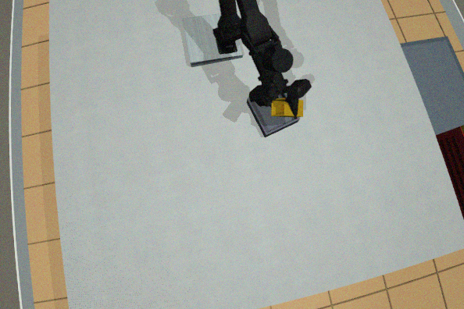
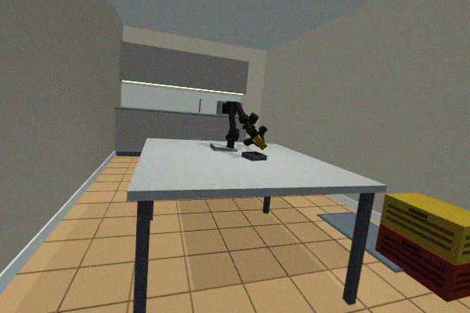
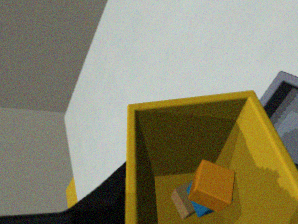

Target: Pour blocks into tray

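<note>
The gripper [image 1: 287, 108] [image 2: 259, 142] is clasping the tilted yellow cup [image 1: 278, 108] [image 2: 259, 142] [image 3: 192, 101] above the tray [image 1: 266, 126] [image 2: 254, 156] [image 3: 281, 80], an orange block [image 3: 212, 185] lying inside the cup

A kitchen, with grey cupboards [image 2: 182, 67], counter [image 2: 170, 111] and slim tap [image 2: 200, 105]

So the yellow square cup [image 1: 278, 108] [image 2: 259, 142] [image 3: 195, 137] is tilted above the shallow dark gray tray [image 1: 269, 124] [image 2: 254, 156] [image 3: 292, 120], which sits flat on the surface. Orange [image 3: 212, 185], blue [image 3: 202, 208] and tan [image 3: 183, 201] blocks are still visible in the cup.
</note>
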Motion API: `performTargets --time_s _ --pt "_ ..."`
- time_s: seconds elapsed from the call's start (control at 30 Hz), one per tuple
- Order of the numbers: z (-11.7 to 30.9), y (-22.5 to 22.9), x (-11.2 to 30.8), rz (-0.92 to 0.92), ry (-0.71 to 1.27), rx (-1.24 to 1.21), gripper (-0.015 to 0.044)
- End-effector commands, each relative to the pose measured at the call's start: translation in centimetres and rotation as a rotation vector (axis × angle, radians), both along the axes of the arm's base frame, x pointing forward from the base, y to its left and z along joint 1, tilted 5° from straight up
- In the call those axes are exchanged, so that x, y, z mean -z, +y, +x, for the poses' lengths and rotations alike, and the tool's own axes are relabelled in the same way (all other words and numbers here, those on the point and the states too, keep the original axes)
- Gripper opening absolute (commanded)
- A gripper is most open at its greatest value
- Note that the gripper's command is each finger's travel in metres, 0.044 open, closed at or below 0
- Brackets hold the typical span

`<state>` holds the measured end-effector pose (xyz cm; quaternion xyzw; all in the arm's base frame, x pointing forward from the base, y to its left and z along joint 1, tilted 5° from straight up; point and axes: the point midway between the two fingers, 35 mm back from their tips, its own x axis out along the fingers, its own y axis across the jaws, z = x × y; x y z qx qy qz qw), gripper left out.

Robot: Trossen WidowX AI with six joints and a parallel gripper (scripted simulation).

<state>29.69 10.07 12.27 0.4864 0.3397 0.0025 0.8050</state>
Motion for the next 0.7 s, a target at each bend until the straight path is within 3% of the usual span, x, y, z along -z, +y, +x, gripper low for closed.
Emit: performTargets --time_s 0.0,0.67 --pt "0.05 0.03 0.15 0.075 0.035 0.055 0.0" --pt "0.23 0.15 0.36 0.411 0.181 0.293 0.0"
